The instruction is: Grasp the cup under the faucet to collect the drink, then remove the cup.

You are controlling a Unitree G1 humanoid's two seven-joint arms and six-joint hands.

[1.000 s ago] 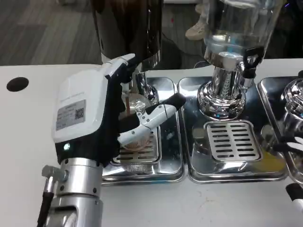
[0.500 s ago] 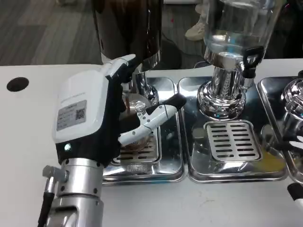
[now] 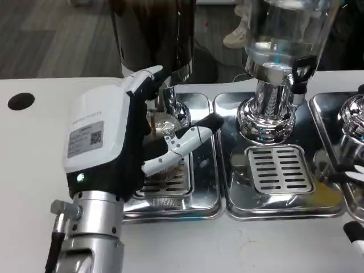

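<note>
Clear plastic cup [image 3: 161, 126] sits on the drip tray [image 3: 187, 196] under the dark dispenser [image 3: 152, 37], around 8 o'clock from picture centre. The left hand [image 3: 122, 142] has its fingers [image 3: 185, 138] wrapped around the cup. Only fingertips of the right hand [image 3: 354, 233] peek in at 4 o'clock, so can't tell how open it is.

Bright, even overhead light is washing across the white table [image 3: 34, 187], casting only soft shadows. Glare is flaring off the chrome drip trays [image 3: 284, 210] and the polished dispenser base [image 3: 266, 116]. The left hand [image 3: 114, 142] is looking crisp, while the floor behind is sitting dim and slightly soft.
</note>
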